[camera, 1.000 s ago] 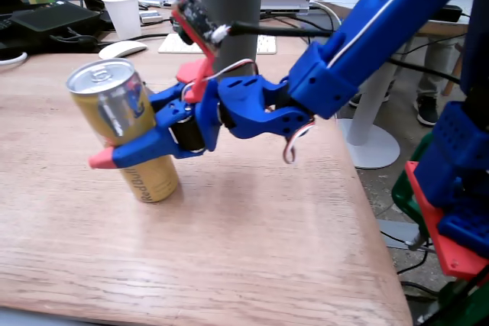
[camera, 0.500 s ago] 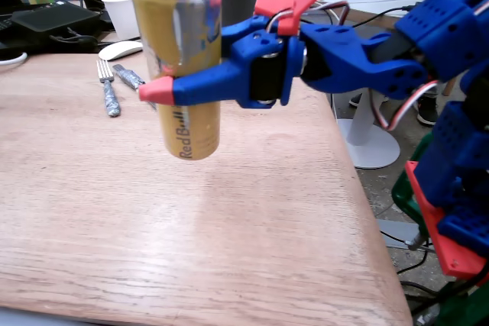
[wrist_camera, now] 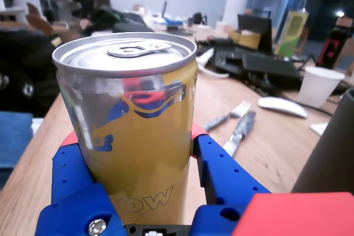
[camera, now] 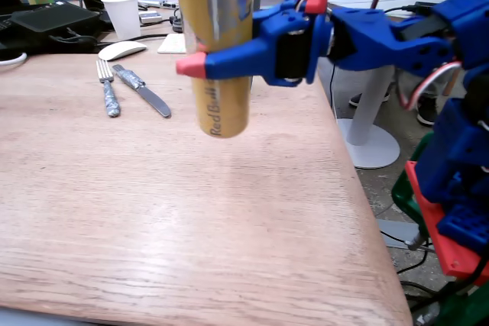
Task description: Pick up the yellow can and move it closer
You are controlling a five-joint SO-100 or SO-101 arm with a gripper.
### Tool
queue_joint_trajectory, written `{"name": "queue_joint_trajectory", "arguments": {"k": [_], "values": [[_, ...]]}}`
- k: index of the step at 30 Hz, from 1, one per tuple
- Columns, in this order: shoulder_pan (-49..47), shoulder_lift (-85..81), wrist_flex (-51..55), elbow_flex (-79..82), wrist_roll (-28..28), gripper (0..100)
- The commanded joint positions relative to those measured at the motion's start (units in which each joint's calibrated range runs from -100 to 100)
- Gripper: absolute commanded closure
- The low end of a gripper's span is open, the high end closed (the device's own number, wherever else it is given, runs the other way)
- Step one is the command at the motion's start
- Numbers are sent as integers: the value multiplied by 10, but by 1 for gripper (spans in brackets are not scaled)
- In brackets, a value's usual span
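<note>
Fixed view shows the hand (camera: 221, 62) clamped around the yellow can (camera: 218, 43), lifted clear above the bench (camera: 191, 219); pickup looks done, setting it down nearer remains.

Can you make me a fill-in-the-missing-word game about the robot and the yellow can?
1. The blue two-finger gripper is shut on the slim yellow aluminium ____.
2. The can hangs in the air, not touching the wooden ____.
3. On the table beside the silver fork lies a silver ____.
4. Behind them sits a white computer ____.

Missing words: can; table; knife; mouse
</note>
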Motion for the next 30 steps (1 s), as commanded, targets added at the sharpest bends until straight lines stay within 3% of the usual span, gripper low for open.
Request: {"name": "queue_joint_trajectory", "arguments": {"k": [1,6,13,24,30], "values": [[2,-135,126,-13,-2,85],[-15,-276,291,23,-3,85],[-19,-432,309,167,-3,85],[-20,-531,580,168,-3,85],[-20,-538,629,168,-4,85]]}}
